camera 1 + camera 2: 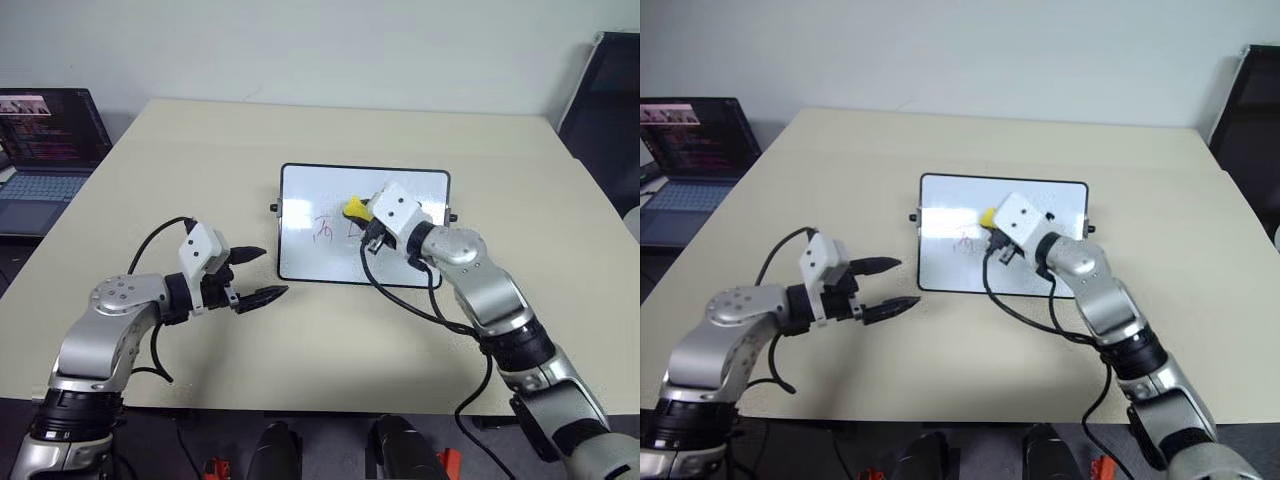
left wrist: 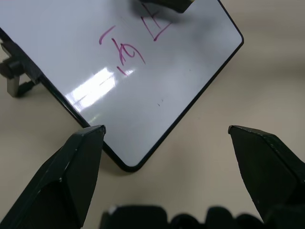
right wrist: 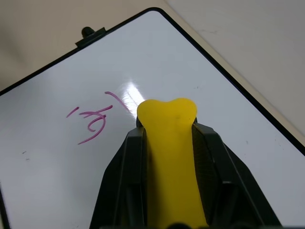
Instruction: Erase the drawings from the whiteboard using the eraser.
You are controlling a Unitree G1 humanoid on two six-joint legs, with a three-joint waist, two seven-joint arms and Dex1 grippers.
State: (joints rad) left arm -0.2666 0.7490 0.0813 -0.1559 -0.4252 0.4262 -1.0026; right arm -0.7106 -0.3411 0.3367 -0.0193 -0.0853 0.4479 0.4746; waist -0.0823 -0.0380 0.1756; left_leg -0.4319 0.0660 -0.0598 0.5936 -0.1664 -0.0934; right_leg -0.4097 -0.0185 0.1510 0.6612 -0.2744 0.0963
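Observation:
The whiteboard (image 1: 318, 190) stands tilted in the middle of the beige table. Reddish drawings (image 1: 325, 228) sit near its centre; the left wrist view shows two marks (image 2: 125, 52), and the right wrist view shows one (image 3: 93, 119) beside the eraser. My right gripper (image 3: 167, 131) is shut on the yellow eraser (image 1: 355, 208), whose front end is over the board just right of the marks. It hides part of the drawings. My left gripper (image 1: 262, 272) hangs open and empty off the board's near left corner, pointing toward it.
An open laptop (image 1: 45, 140) stands at the table's far left edge. A dark screen (image 1: 605, 100) is at the far right. Small black knobs (image 1: 274, 208) stick out from the board's short sides. Bare tabletop (image 1: 200, 150) surrounds the board.

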